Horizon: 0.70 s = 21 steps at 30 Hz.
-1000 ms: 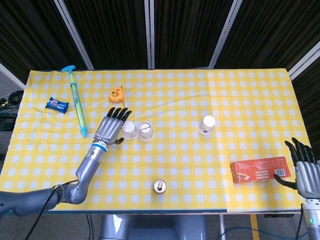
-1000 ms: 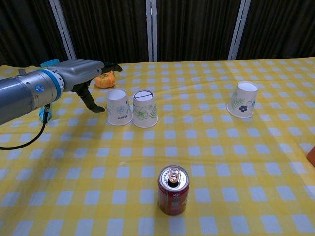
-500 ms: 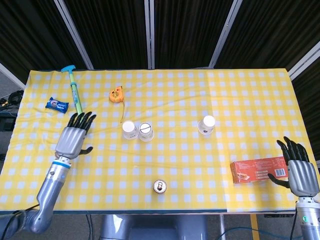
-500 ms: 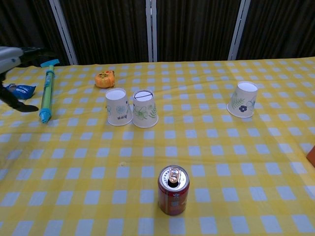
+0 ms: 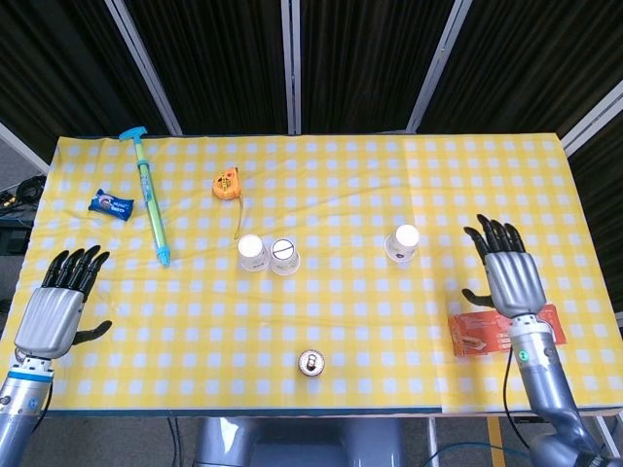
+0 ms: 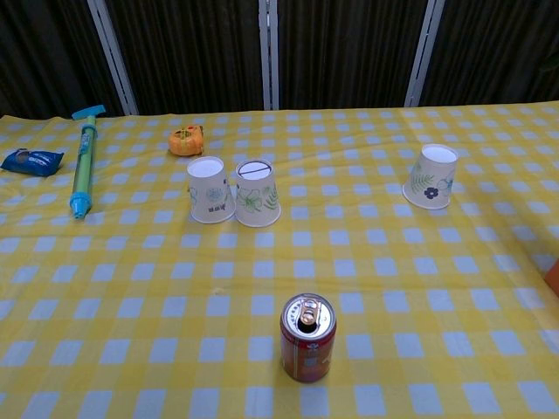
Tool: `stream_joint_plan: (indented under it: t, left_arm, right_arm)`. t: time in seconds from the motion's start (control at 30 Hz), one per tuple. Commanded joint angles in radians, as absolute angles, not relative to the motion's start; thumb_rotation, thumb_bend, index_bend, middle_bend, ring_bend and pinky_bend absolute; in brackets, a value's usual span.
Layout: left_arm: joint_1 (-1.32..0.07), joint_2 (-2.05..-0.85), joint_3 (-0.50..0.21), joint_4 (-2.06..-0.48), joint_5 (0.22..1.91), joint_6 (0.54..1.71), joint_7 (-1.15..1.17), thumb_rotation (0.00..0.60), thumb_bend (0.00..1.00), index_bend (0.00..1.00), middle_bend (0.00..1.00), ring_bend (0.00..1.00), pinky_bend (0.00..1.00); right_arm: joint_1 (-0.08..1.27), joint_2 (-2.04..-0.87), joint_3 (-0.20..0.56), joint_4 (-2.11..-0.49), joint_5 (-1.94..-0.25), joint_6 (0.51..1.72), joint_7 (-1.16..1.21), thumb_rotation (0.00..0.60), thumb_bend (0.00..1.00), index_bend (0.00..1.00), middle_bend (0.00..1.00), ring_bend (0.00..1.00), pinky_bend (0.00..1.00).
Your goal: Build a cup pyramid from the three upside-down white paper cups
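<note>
Two upside-down white paper cups stand side by side and touching near the table's middle: the left cup [image 5: 252,253] [image 6: 210,190] and the middle cup [image 5: 284,257] [image 6: 256,193]. A third cup [image 5: 402,243] [image 6: 431,177] stands alone to the right. My left hand [image 5: 59,305] hovers open at the table's front left edge, far from the cups. My right hand [image 5: 508,269] is open with fingers spread, to the right of the lone cup and just above the orange box. Neither hand shows in the chest view.
A red drink can [image 5: 311,363] [image 6: 307,337] stands near the front edge. An orange box [image 5: 506,330] lies front right. At the back left lie a blue-green syringe [image 5: 151,199] [image 6: 81,168], a blue snack packet [image 5: 110,204] [image 6: 31,160] and an orange tape measure [image 5: 226,184] [image 6: 186,140].
My left hand has drawn back from the cup pair to the front left edge. My right hand has moved from the front right corner toward the lone cup.
</note>
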<state>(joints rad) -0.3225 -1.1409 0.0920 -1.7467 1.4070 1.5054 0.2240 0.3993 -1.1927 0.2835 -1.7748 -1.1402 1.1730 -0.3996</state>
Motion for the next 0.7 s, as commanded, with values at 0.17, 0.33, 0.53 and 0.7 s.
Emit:
stream_joint_plan:
  t: [0.17,0.33,0.53,0.7]
  left_arm:
    - [-0.311,-1.123,0.082,-1.740,1.425,1.474,0.190,0.600,0.12,0.00,0.00,0.00,0.00]
    - [-0.304,-1.114,0.068,-1.738,1.430,1.456,0.171,0.600,0.12,0.00,0.00,0.00,0.00]
    - [-0.291,-1.117,0.050,-1.738,1.438,1.452,0.185,0.600,0.12,0.00,0.00,0.00,0.00]
    - [-0.282,-1.112,0.043,-1.741,1.448,1.445,0.179,0.600,0.12,0.00,0.00,0.00,0.00]
  right_arm:
    - [0.591,-1.337,0.331,-1.695,-0.906,1.054,-0.600,0.600,0.09,0.26,0.00,0.00,0.02]
    - [0.656,-1.397,0.335,-1.616,-0.800,1.024,-0.630,0.600,0.09,0.24,0.00,0.00,0.02]
    - [0.706,-1.438,0.321,-1.544,-0.727,1.007,-0.651,0.600,0.09,0.19,0.00,0.00,0.02]
    - [0.742,-1.466,0.322,-1.483,-0.683,0.985,-0.648,0.600,0.10,0.18,0.00,0.00,0.02]
